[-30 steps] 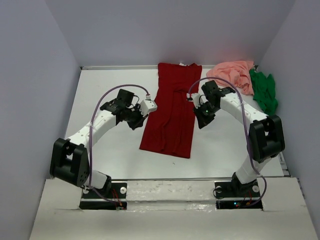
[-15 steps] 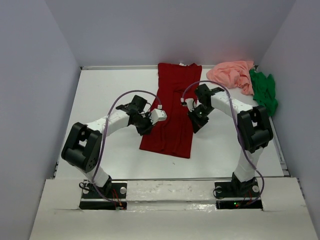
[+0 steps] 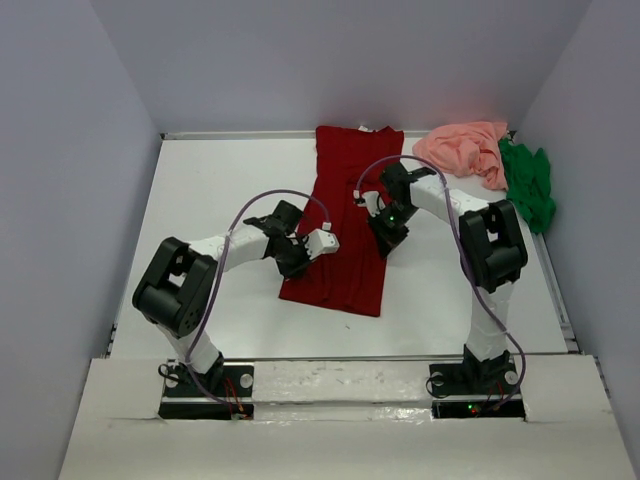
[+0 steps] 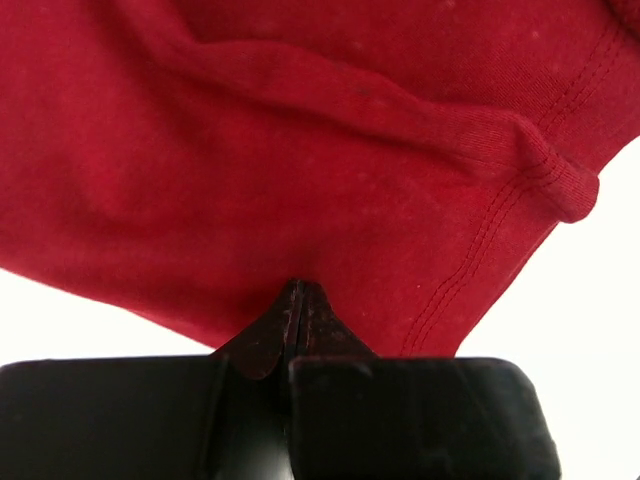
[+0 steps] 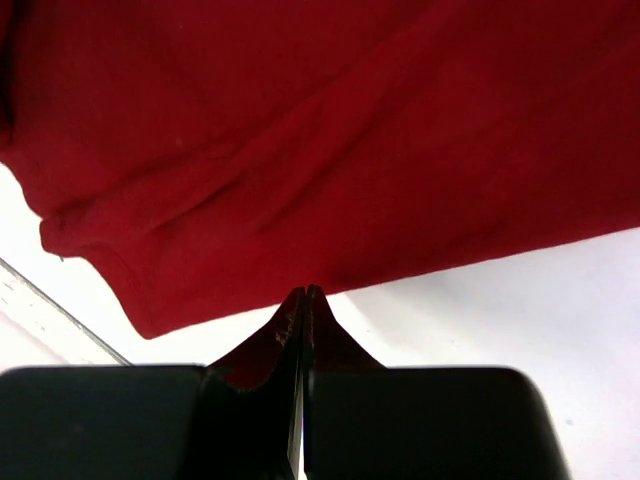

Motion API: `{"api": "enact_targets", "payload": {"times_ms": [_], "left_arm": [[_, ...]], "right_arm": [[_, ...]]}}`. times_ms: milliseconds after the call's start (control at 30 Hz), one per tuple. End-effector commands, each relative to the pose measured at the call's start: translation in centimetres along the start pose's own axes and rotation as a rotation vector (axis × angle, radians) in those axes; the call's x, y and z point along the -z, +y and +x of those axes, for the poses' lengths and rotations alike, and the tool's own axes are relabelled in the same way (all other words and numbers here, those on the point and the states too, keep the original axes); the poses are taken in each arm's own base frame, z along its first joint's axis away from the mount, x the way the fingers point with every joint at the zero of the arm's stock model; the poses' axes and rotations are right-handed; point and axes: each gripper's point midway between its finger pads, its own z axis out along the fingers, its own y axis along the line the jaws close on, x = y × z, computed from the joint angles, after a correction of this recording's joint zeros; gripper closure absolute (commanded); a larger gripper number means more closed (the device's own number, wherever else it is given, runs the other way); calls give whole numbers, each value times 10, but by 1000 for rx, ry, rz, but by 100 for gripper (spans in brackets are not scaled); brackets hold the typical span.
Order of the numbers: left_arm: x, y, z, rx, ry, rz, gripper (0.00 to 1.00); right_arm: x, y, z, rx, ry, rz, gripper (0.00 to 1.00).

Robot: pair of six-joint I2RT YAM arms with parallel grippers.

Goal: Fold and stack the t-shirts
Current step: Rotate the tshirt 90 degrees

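The dark red t-shirt (image 3: 342,180) lies as a long narrow strip down the middle of the white table (image 3: 220,180). My left gripper (image 3: 322,243) sits over its left side, low down. In the left wrist view its jaws (image 4: 298,285) are shut, with the red cloth (image 4: 300,150) at the tips. My right gripper (image 3: 380,238) is at the strip's right edge. Its jaws (image 5: 305,290) are shut, and the tips just touch the cloth's border (image 5: 300,150). The salmon pink t-shirt (image 3: 465,148) and the bright green t-shirt (image 3: 528,180) lie crumpled at the back right.
Grey walls close the table in on the left, back and right. The two crumpled shirts fill the back right corner. Purple cables (image 3: 270,200) loop above both forearms.
Both arms have swung inward to the red strip, the left from the left and the right from the right. The left jaws have closed. The strip has barely shifted.
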Motion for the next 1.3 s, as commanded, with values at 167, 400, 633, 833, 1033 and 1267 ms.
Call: {"api": "enact_targets", "payload": {"times_ms": [167,400,633,833,1033,1267], "left_arm": [[-17,-25,24,-40,89,54,100],[-22,-59,44,-106,196,141,100],[-4,-92,43,-230,257,211,100],[15,-112,42,-284,272,240,100],[13,-135,24,-299,208,282,100],[10,-142,9,-322,186,307,100]], "right_arm": [[17,-3,-26,20,-26,29,100],[31,-8,-18,37,-38,108,100],[51,-19,-15,53,-53,229,100],[69,-22,-16,61,-87,278,100],[76,-23,-12,60,-102,296,100],[81,-22,-5,65,-115,300,100]]}}
